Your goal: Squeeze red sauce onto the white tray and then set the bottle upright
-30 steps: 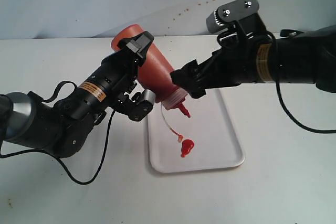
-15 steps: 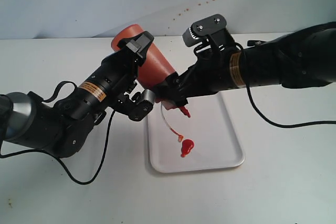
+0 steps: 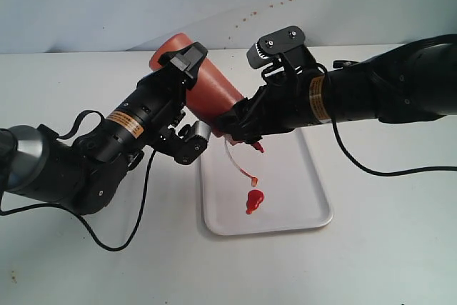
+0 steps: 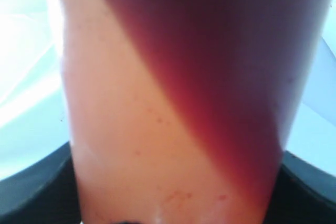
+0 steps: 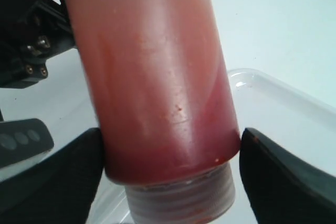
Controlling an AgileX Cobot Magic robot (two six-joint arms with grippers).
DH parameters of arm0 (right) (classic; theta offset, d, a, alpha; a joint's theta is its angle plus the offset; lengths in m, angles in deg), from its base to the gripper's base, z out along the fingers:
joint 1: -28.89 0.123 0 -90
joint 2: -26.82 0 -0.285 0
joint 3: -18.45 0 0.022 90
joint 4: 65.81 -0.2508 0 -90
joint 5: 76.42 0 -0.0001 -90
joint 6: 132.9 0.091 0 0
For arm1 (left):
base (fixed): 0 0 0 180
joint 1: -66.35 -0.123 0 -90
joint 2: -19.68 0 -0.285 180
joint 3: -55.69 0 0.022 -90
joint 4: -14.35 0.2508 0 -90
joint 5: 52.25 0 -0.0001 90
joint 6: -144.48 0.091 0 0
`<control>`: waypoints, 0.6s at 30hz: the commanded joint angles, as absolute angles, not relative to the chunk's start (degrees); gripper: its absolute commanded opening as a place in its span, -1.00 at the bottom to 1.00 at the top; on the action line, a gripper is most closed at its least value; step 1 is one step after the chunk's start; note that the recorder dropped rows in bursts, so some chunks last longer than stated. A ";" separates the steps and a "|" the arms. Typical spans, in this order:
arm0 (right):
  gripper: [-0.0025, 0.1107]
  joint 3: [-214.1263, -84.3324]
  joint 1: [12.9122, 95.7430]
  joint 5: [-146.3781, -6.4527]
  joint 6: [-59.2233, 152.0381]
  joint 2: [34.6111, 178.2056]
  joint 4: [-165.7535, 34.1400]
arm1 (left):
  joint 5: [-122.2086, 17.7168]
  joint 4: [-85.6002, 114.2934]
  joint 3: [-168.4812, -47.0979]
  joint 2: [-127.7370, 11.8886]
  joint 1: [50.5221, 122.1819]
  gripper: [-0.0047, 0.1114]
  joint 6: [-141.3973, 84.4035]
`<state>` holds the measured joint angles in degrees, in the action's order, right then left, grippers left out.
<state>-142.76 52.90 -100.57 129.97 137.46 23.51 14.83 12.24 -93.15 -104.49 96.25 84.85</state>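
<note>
The bottle [image 3: 214,94] hangs tilted, nozzle [image 3: 257,148] pointing down over the white tray [image 3: 300,176]. My left gripper [image 3: 196,98] is shut on its upper body; the bottle [image 4: 173,103] fills the left wrist view, with that gripper [image 4: 173,192] around it. My right gripper [image 3: 239,123] clamps the lower end just above the threaded neck. In the right wrist view both black fingers [image 5: 63,177] touch the bottle [image 5: 157,77], so that gripper [image 5: 170,166] is shut on it. A blob of red sauce [image 3: 254,200] lies on the tray. The small cap [image 3: 253,181] dangles on its tether.
The tray lies lengthwise on a white table [image 3: 385,248], its near end towards the front. The left arm's black cable [image 3: 136,212] loops over the table at the left. A pale wall [image 3: 107,5] with small red specks stands behind.
My right gripper moved left onto the bottle's lower end and closed on it. The nozzle and dangling cap shifted slightly. The left gripper has kept its hold.
</note>
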 commanded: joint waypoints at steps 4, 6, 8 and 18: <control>-0.96 -143.12 52.94 -102.37 127.23 137.35 23.00 | 17.72 12.15 -93.45 -103.35 96.35 -0.92 83.20; -0.96 -143.12 52.94 -103.66 127.23 137.35 23.00 | 17.72 12.15 -93.45 -103.35 96.35 -0.92 83.20; -0.95 -143.12 52.94 -104.74 127.23 137.35 23.00 | 17.72 12.15 -93.45 -103.35 96.35 -0.92 83.20; 0.67 -143.12 52.94 -106.84 127.23 137.35 23.00 | 17.72 12.15 -93.45 -103.35 96.35 -0.92 83.20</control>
